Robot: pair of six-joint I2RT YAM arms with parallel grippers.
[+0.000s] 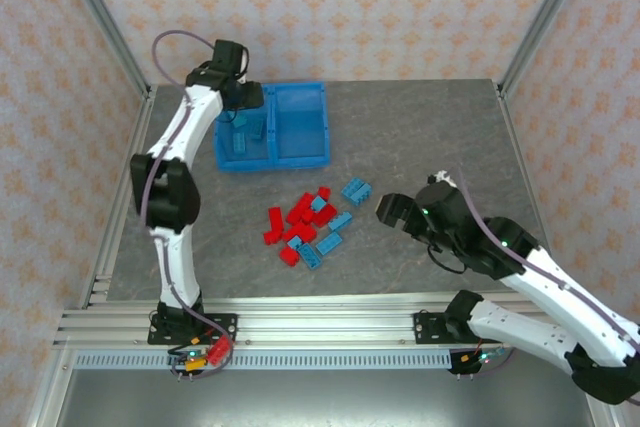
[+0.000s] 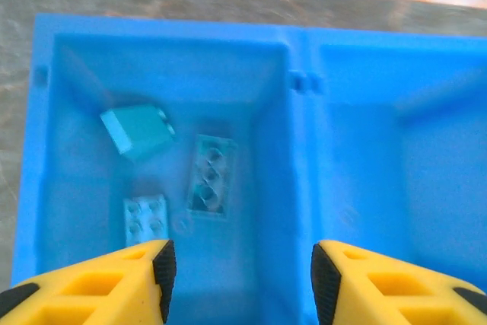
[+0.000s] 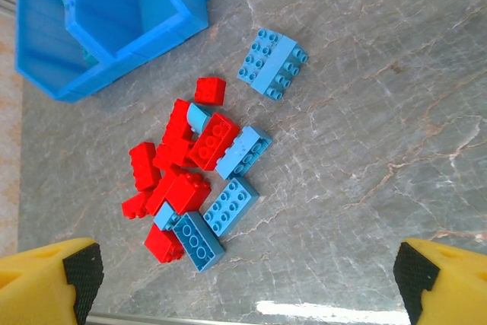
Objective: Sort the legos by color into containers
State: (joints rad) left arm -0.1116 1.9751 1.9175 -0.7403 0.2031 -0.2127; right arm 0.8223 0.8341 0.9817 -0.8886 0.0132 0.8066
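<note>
The blue bin (image 1: 272, 125) sits toward the far left of the grey marbled worktop (image 1: 430, 137), its two square compartments side by side and split by a middle wall. The left gripper (image 1: 240, 99) hangs over the left compartment; in the left wrist view its yellow jaws stand apart with nothing between them, above the compartment floor. Three light blue legos (image 2: 211, 173) lie in that left compartment: one flat on the floor with its hollow underside up, a smaller one (image 2: 144, 217) near it toward the jaws, and a third (image 2: 137, 131) tipped against the far left corner. The remaining legos lie in a loose pile (image 1: 305, 227) on the worktop in front of the bin, red bricks (image 3: 213, 138) mixed with light blue ones (image 3: 243, 151), several touching or overlapping. A pair of light blue bricks (image 3: 272, 64) lies pressed together a little apart from the pile, on its right side in the top view. The right gripper (image 1: 390, 209) hovers near the pile's right edge, its jaws spread wide and holding nothing.
</note>
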